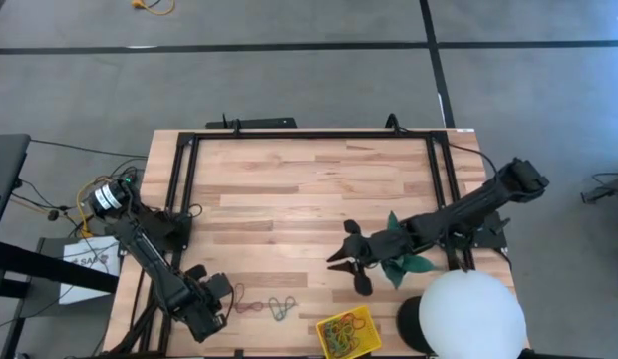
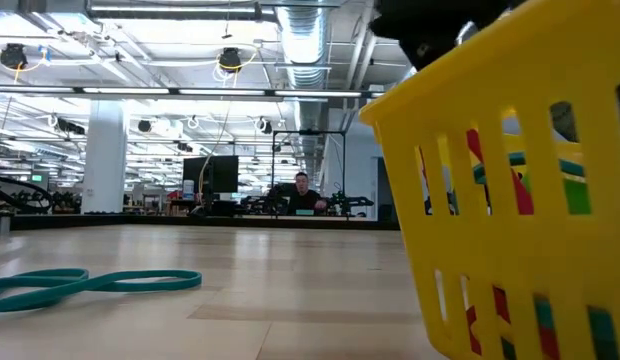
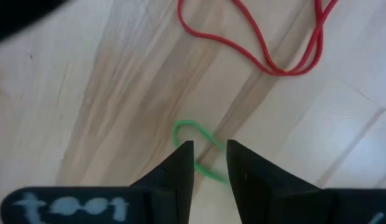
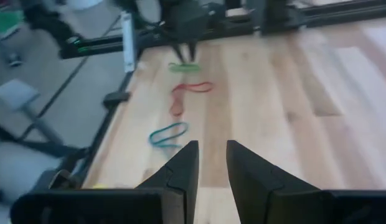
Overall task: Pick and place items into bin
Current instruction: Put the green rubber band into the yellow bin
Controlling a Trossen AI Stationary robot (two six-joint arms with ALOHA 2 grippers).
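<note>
My left gripper (image 3: pixel 210 163) stands at the table's near left, pointing down, its fingers close together on a green loop (image 3: pixel 192 130); it also shows in the right wrist view (image 4: pixel 183 55). Just beyond lie a red loop (image 3: pixel 277 53) (image 1: pixel 251 302) and a teal loop (image 4: pixel 168 134) (image 1: pixel 281 309), both flat on the wood. The yellow bin (image 1: pixel 347 334) (image 2: pixel 520 200) sits at the near edge with several coloured loops inside. My right gripper (image 4: pixel 211 163) (image 1: pixel 347 264) hovers part open, high over the table's middle right, beside the teal paper star (image 1: pixel 404 257). My left gripper comes down from above onto the green loop, and one strand of it (image 3: pixel 208 171) runs through the narrow gap between the two fingers. The loop's rounded end (image 3: pixel 188 127) sticks out past the fingertips and lies flat on the table.
A big white sphere (image 1: pixel 470 314) stands at the near right corner, next to the bin. A dark frame (image 1: pixel 309 135) runs along the table's far edge and sides. Bare wood fills the far half. A person sits far off in the room (image 2: pixel 302 195).
</note>
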